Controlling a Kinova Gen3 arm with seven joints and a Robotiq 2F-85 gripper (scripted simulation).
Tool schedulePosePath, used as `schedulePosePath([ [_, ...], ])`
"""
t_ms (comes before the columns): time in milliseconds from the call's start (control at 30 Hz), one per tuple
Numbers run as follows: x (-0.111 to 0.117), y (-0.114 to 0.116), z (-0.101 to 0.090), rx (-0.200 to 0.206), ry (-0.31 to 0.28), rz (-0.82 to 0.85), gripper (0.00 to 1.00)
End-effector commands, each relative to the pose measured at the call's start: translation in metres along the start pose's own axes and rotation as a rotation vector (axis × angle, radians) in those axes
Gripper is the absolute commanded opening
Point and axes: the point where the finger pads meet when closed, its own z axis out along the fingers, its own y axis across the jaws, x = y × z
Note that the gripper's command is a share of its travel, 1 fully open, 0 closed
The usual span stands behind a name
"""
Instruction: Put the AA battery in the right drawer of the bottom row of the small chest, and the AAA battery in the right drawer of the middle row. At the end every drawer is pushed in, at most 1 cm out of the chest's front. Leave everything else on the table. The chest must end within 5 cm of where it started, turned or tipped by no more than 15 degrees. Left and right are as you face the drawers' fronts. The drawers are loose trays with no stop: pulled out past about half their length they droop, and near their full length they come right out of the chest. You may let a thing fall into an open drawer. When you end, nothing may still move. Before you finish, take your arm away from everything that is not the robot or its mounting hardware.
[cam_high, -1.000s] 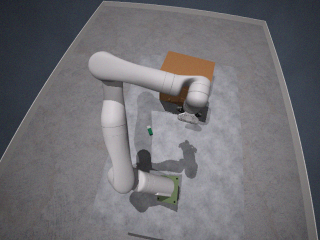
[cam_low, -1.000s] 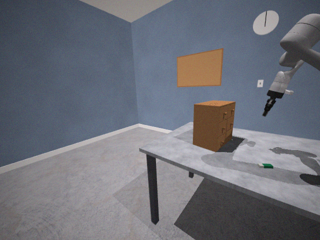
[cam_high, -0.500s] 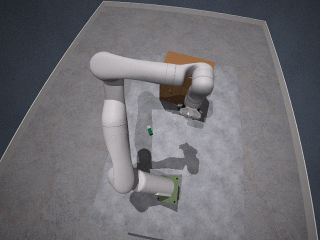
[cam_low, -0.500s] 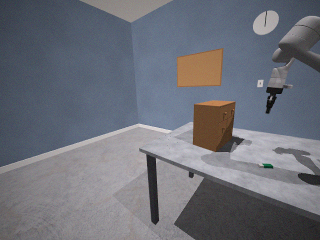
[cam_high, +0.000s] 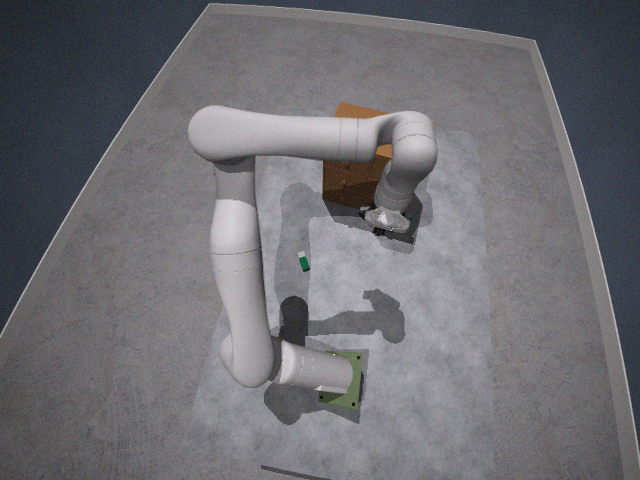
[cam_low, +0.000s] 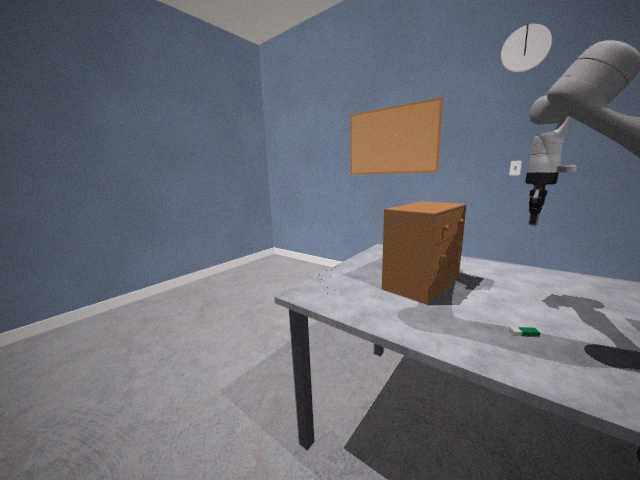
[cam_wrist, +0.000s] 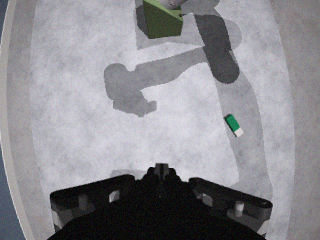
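Observation:
The small orange chest (cam_high: 347, 181) (cam_low: 410, 248) stands on the grey table (cam_high: 465, 320) (cam_low: 356, 304), its drawer fronts facing the robot's base. The arm hides most of the fronts in the overhead view, and the side view shows them at a steep angle and partly in shadow. My gripper (cam_high: 380, 230) (cam_low: 534, 215) (cam_wrist: 161, 172) is shut with nothing between the fingers. It hangs high above the table, just in front of the chest and about level with its top, pointing down. I see no AA or AAA battery in any view.
A small green and white block (cam_high: 303, 261) (cam_low: 526, 331) (cam_wrist: 234, 124) lies flat on the table between the chest and the robot's green base plate (cam_high: 354, 379) (cam_wrist: 160, 22). The table's edge runs close behind the chest's left side.

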Motion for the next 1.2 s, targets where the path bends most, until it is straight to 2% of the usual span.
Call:
schedulePosePath([
  [0, 0.0, -0.0008, -0.0013, 0.001, 0.005, -0.001, 0.0],
  [1167, 0.0014, -0.0008, -0.0031, 0.002, 0.02, 0.0, 0.0],
])
